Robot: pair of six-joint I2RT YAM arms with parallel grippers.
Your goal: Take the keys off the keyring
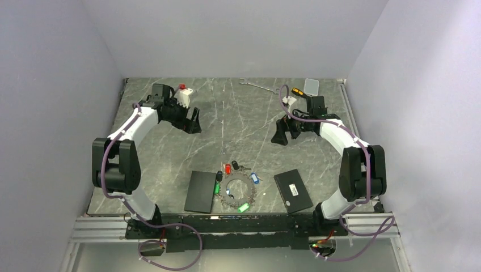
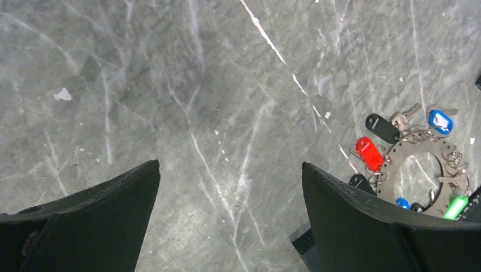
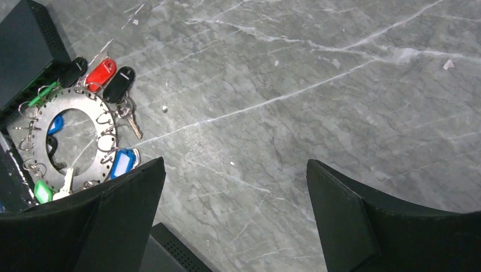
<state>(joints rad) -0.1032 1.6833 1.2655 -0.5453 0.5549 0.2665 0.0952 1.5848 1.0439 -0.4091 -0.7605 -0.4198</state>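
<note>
None of the keys (image 3: 101, 73) looks freed from the keyring (image 3: 79, 102) yet; your left tool (image 2: 230, 165) and right tool (image 3: 235, 163) gape wide, empty, well away.

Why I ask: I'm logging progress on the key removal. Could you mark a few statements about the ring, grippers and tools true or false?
1. The left gripper and the right gripper are both open and hold nothing. True.
2. The keyring lies between two black boxes. True.
3. The keys lie loose, off the keyring. False: they hang all round it.
4. The left gripper touches the keyring. False: it is above bare table, apart from the ring.
5. The wrench lies near the table's far edge, away from the keyring. True.
</note>
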